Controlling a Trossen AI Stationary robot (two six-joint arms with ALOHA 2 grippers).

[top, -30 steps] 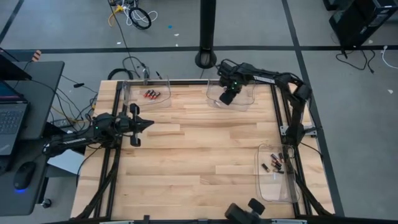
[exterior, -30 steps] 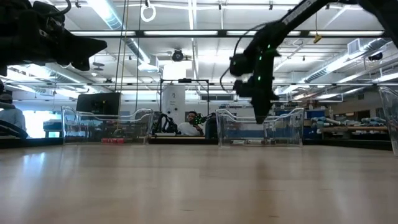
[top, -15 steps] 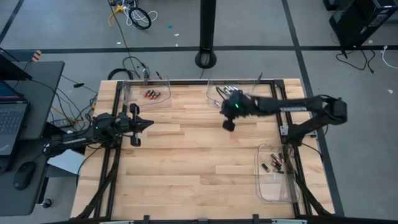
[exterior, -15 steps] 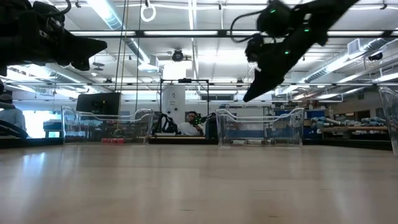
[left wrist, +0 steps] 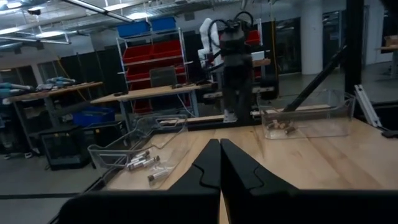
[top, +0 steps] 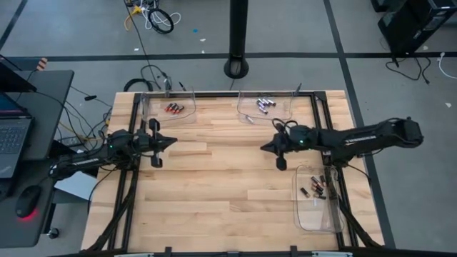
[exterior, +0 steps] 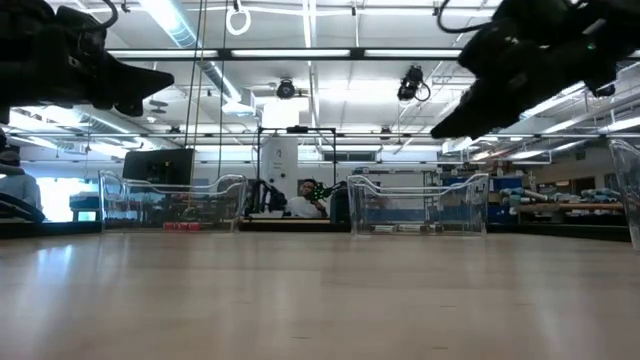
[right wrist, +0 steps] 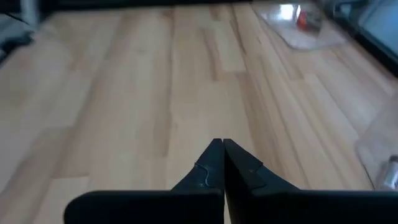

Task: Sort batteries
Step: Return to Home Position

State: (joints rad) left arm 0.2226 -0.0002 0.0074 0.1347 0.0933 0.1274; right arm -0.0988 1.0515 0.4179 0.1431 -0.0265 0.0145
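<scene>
Black fingers (right wrist: 208,163) on your right hand (top: 265,148) are pressed together with nothing between them. The hand hangs over bare wood on the right half of the tabletop (top: 214,193), between the top right tray (top: 280,114) and the side tray (top: 318,215) as the high view shows them. Your left hand (top: 171,142) is pinched together too, parked at the left edge.

The batteries all look binned: silver batteries (top: 262,104) in the top right tray, red batteries (top: 173,108) in the top left tray (top: 153,111), dark batteries (top: 318,187) in the side tray. I can't spot any loose on the wood.

If you ever need to re-grab one, my guess is they're light, hard, slick little cylinders that'll roll or squirt out of a sloppy pinch. Close across the middle of the barrel, fingers square to its length, not on the ends.

Versus a second ago: the right hand was down over the top right tray, half a second ago just clear of it, and now it's pulled back toward its own side. Left arm hasn't budged, and the trays look the same.
</scene>
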